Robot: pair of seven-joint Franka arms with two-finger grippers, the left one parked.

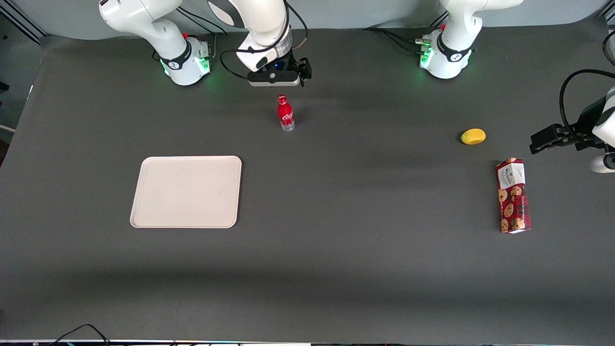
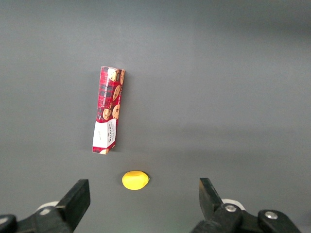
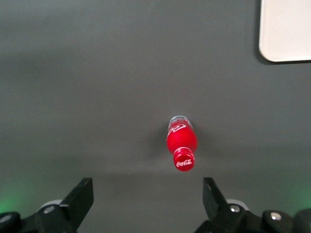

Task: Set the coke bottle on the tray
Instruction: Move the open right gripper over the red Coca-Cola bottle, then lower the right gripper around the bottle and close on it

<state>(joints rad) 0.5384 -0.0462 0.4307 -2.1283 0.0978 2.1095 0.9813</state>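
Claw spread wide above upright coke bottle; off-centre descent risks tipping it, short of tray.

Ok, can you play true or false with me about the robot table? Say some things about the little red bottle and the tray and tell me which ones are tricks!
1. The coke bottle stands upright on the table. True.
2. The coke bottle is already on the tray. False: the tray has nothing on it, and the bottle stands apart from it, farther from the front camera.
3. The gripper is open and holds nothing. True: it hangs above the table close to the bottle, fingers spread.
4. The lemon sits on top of the cookie box. False: it lies on the table beside the box, not touching it.
5. The cookie box lies flat on the table. True.
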